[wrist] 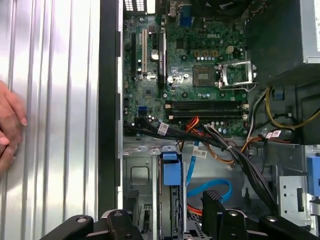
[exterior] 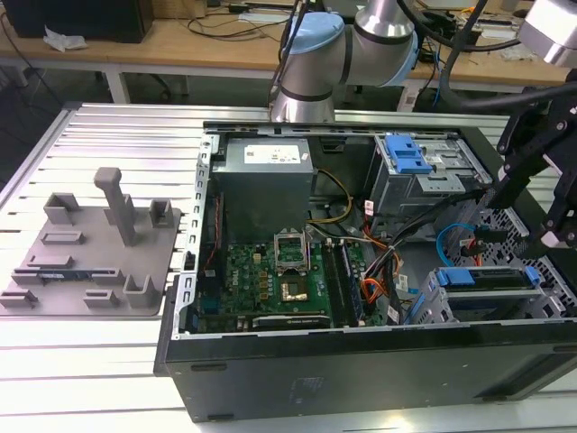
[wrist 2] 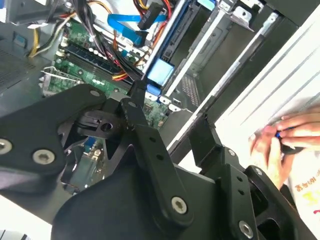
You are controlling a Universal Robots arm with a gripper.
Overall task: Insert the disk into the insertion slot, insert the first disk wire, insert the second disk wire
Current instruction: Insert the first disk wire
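Exterior view: open black computer case (exterior: 361, 379) centre-right on ribbed aluminium table (exterior: 90, 379); grey plastic fixture tray (exterior: 90, 262) at frame left; blue-framed silver disk (exterior: 491, 298) inside case, lower right.

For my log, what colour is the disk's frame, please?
Bright blue frame, clearest in exterior view.

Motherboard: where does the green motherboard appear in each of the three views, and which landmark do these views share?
Exterior view: the motherboard lies flat inside the open case, next to the grey power supply.
First wrist view: the motherboard lies between the black case edge and the power supply.
Second wrist view: the motherboard lies beside the blue flat cable.
Shared landmark: the long black memory slots.
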